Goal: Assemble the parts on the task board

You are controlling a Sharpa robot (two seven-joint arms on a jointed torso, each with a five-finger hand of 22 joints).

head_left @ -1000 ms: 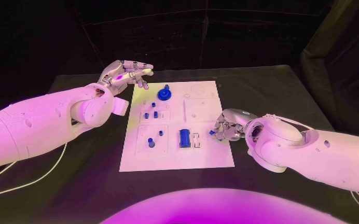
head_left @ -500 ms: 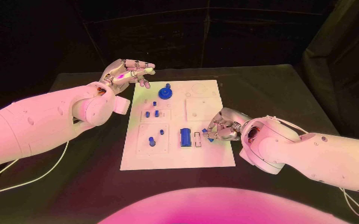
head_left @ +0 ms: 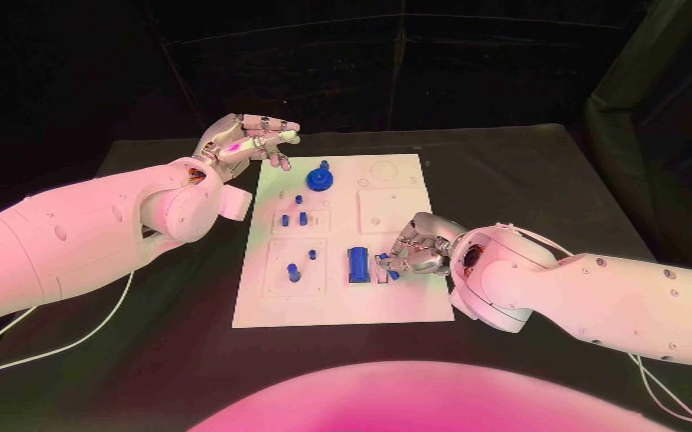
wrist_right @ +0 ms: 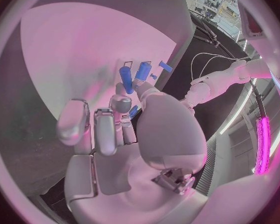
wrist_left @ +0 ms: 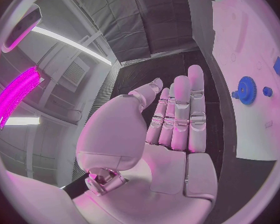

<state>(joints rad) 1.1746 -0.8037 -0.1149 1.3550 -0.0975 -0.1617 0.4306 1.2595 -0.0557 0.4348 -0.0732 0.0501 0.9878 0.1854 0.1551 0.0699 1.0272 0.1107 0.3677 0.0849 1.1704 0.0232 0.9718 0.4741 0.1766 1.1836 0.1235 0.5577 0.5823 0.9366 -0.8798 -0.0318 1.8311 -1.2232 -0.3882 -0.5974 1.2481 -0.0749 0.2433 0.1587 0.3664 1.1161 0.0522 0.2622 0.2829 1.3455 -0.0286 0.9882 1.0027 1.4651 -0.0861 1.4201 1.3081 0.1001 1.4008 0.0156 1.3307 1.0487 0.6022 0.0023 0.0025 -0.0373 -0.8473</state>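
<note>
Head view, L arm: comes in from 9 o'clock; left hand (head_left: 248, 142) sits off the task board (head_left: 418, 297)'s far-left corner, over black table (head_left: 548, 167), apart from the board.
L hand state: holds nothing. Left wrist view shows left hand (wrist_left: 168, 134) w/ palm flat, fingers (wrist_left: 196, 99) straight and side by side, thumb out to one side; released.
R arm: enters from 3–4 o'clock, forearm angled toward board centre; right hand (head_left: 415, 249) is low over the board's near-right part, fingers curled down.
R hand state: right wrist view shows right hand (wrist_right: 124, 134) pinching a small blue part (wrist_right: 133, 111) betw. thumb and fingertip; grasping it.
Held part, place: just right of the blue block (head_left: 355, 265), by the empty rectangular slot in the board.
Other parts: blue gear (head_left: 317, 182) at the board's 12 o'clock end; small blue pegs (head_left: 293, 219) at mid-left; one more blue peg (head_left: 291, 273) at near-left, 7 o'clock.
Board: white, lies lengthwise away from robot, mid-table.
Writing/labels: none legible on board or parts.
</note>
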